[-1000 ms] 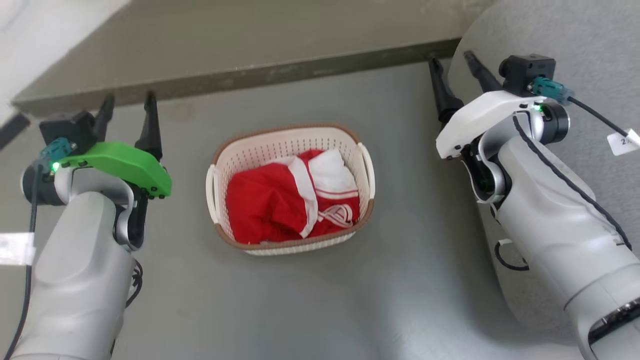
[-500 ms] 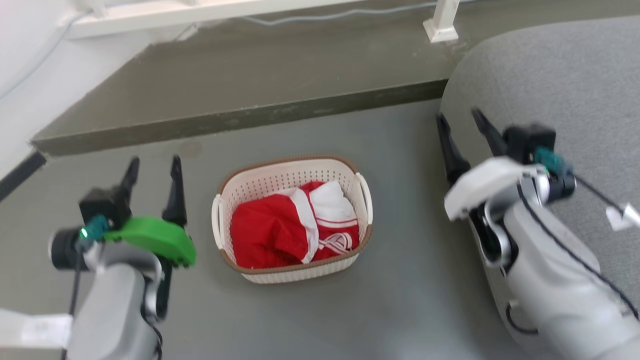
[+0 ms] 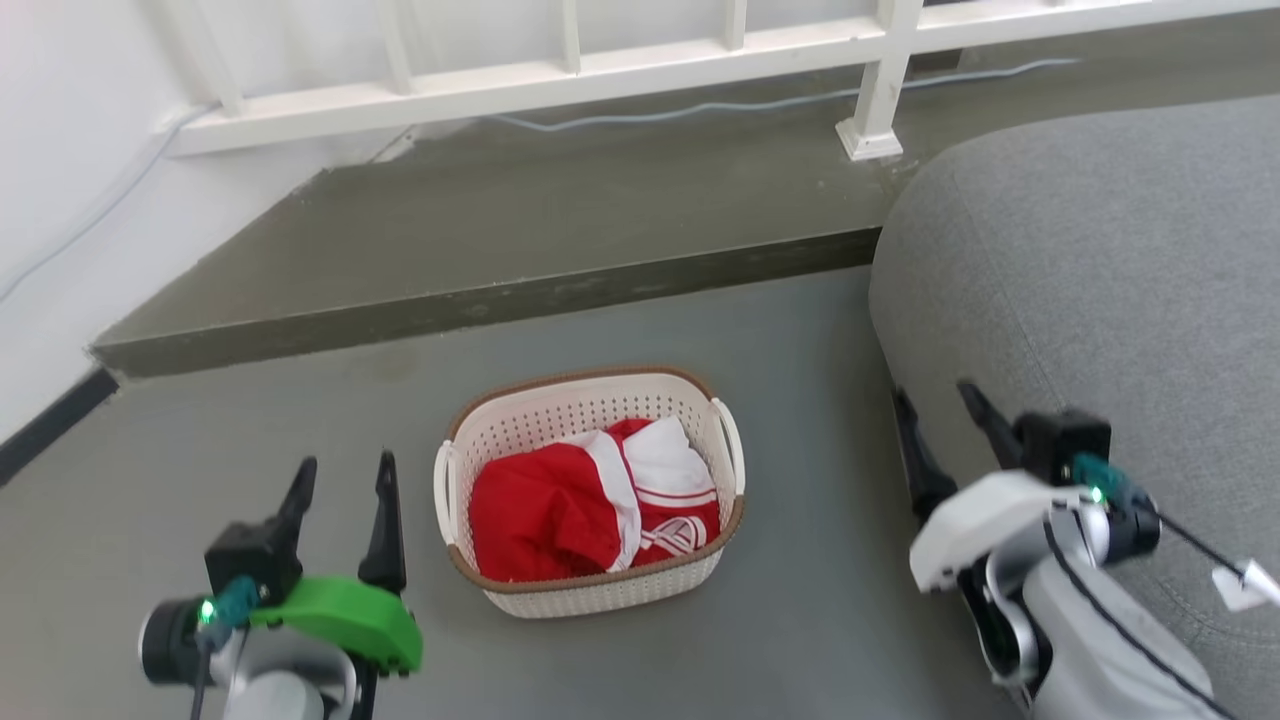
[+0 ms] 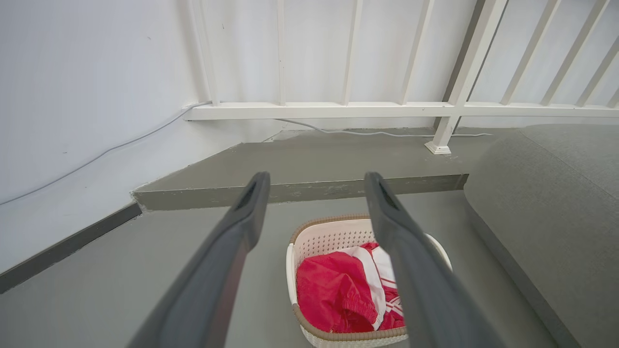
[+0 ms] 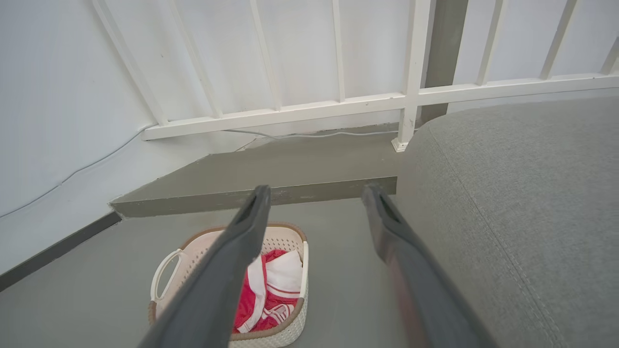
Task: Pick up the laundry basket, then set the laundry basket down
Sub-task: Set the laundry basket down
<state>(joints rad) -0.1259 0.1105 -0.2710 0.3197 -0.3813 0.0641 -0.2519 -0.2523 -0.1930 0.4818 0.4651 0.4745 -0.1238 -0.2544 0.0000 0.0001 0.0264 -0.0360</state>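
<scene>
Laundry [image 3: 545, 510], red with white bands, lay bunched inside the laundry basket [image 3: 600, 597], which sat upright on the grey floor [image 3: 250, 430] between the two arms, in front of a low step [image 3: 500, 300]. Neither arm touched it. The left gripper [image 3: 345, 468] hung near the left handle, its two dark fingers spread apart with nothing between them. The right gripper [image 3: 935, 395] stood farther off on the other side, close against the rounded edge of a grey sofa [image 3: 1080, 280], its fingers likewise parted and empty. Seen from the left wrist, the left gripper [image 4: 316, 179] pointed out over the laundry basket [image 4: 324, 237], whose far rim showed between the fingers. From the right wrist, the right gripper [image 5: 316, 188] framed bare floor and the step, with the laundry basket [image 5: 275, 336] partly behind the finger on that view's left. Beyond the step a white railing [image 3: 600, 75] ran along the wall, a pale cable [image 3: 760, 102] trailing at its foot.
</scene>
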